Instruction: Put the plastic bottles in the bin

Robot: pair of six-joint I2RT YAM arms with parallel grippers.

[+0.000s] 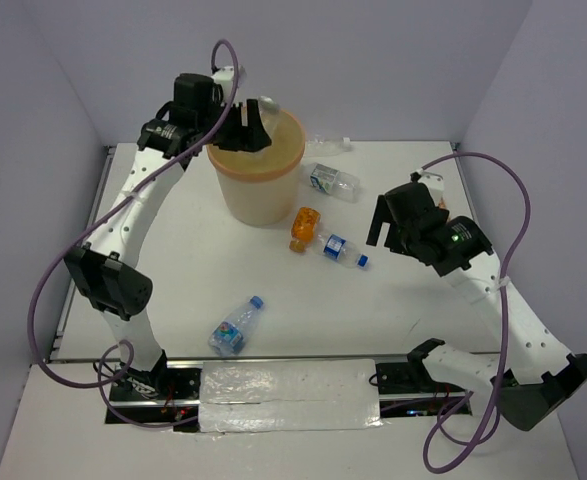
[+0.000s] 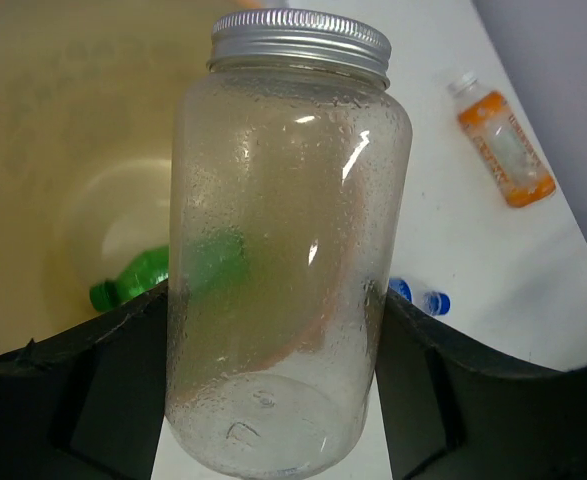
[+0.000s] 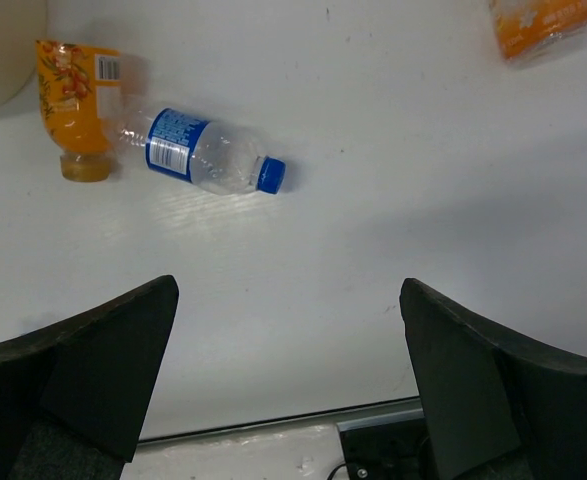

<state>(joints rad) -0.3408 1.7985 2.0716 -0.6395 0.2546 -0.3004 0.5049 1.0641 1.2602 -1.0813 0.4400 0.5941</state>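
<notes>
My left gripper (image 1: pixel 248 122) is shut on a clear plastic jar with a silver screw cap (image 2: pixel 288 230) and holds it over the mouth of the pale orange-tan bin (image 1: pixel 273 190). In the left wrist view the gripper (image 2: pixel 273 345) looks into the bin (image 2: pixel 53 150), where a green bottle (image 2: pixel 133 285) lies on the bottom. My right gripper (image 1: pixel 388 228) is open and empty above the table (image 3: pixel 288 385). An orange bottle (image 1: pixel 303 228) and a clear blue-labelled bottle (image 1: pixel 341 248) lie beside the bin, both also in the right wrist view (image 3: pixel 76 100), (image 3: pixel 198 152).
A clear blue-capped bottle (image 1: pixel 235 327) lies near the front edge. Two more bottles lie right of the bin (image 1: pixel 333 180) and behind it (image 1: pixel 328 143). Another orange bottle shows at the top of the right wrist view (image 3: pixel 548 22). Walls enclose the table.
</notes>
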